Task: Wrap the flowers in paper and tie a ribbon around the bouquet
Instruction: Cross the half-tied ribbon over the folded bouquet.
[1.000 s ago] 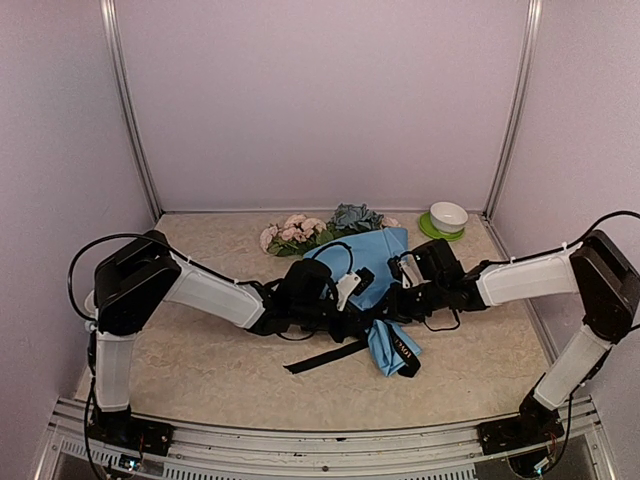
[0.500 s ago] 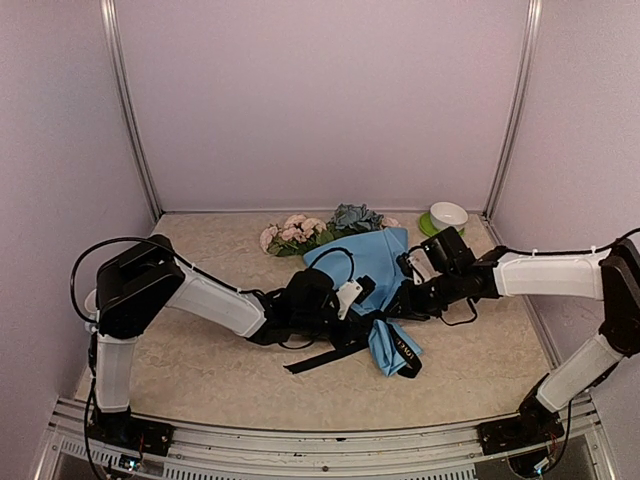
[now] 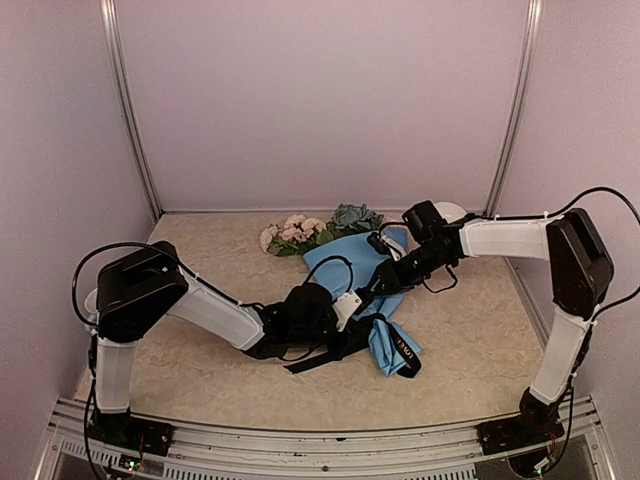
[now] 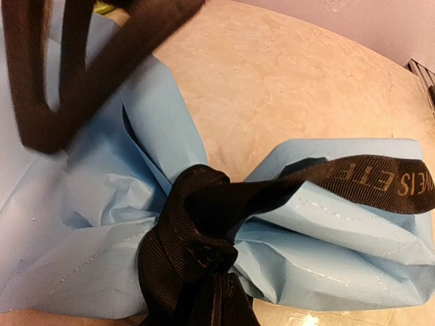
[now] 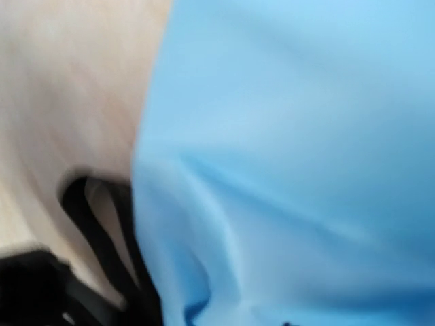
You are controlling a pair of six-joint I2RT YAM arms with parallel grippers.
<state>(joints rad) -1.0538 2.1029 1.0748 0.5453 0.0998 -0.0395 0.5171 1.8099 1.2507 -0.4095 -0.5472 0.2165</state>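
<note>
The left hand [image 3: 360, 318] is closed at the neck of the bouquet [image 3: 360, 250] — apparently pinching the ribbon [image 4: 197, 224], knotted round the gathered paper [image 4: 326, 251]. The right hand [image 3: 385, 285] sits just to its far right, part open. The bouquet lies mid-worktop [image 3: 200, 350], flowers [image 3: 300, 232] toward the far wall — tying looks nearly done, so next the knot needs snugging.

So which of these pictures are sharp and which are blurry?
Right wrist view: blurred all over, the paper a soft blue smear. Left wrist view: the ribbon knot crisp, weave showing, though a dark loop top left is unfocused. Top view: even light, no glare.
</note>
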